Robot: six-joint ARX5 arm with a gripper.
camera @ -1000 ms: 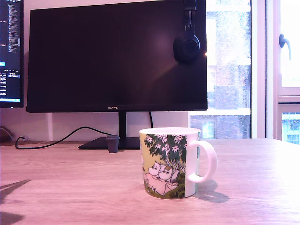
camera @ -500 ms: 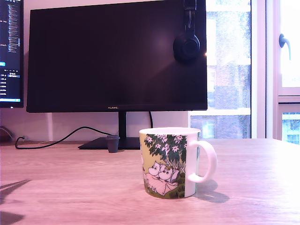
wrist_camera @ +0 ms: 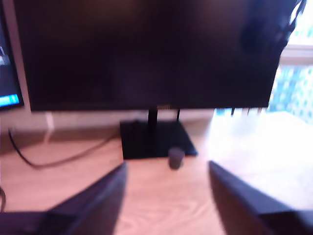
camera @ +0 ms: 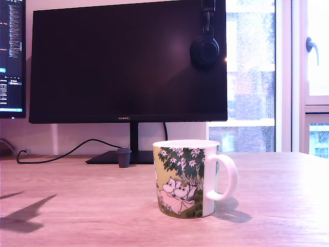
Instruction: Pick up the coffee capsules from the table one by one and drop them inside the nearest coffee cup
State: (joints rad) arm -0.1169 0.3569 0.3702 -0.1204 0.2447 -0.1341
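A dark grey coffee capsule [camera: 123, 157] stands upright on the wood-grain table [camera: 92, 200], just in front of the monitor's foot. The blurred wrist view shows the same capsule [wrist_camera: 176, 157] ahead of my gripper [wrist_camera: 166, 171], whose two dark fingers [wrist_camera: 98, 200] stand apart and hold nothing. The white coffee cup [camera: 193, 178] with green foliage and pale cartoon figures stands nearer the camera, its handle toward the exterior view's right. The arm itself is outside the exterior view; only its shadow [camera: 25, 213] lies on the table at that view's left.
A large dark monitor [camera: 128, 62] on a black foot [camera: 113, 157] fills the back, with headphones [camera: 204, 49] hung on its corner. A black cable [camera: 56, 154] trails from the foot. A second screen [camera: 11, 56] is at the exterior view's left, a window at its right.
The arm's shadow at the exterior view's left has grown and shifted rightward across the table. The capsule and cup have not moved.
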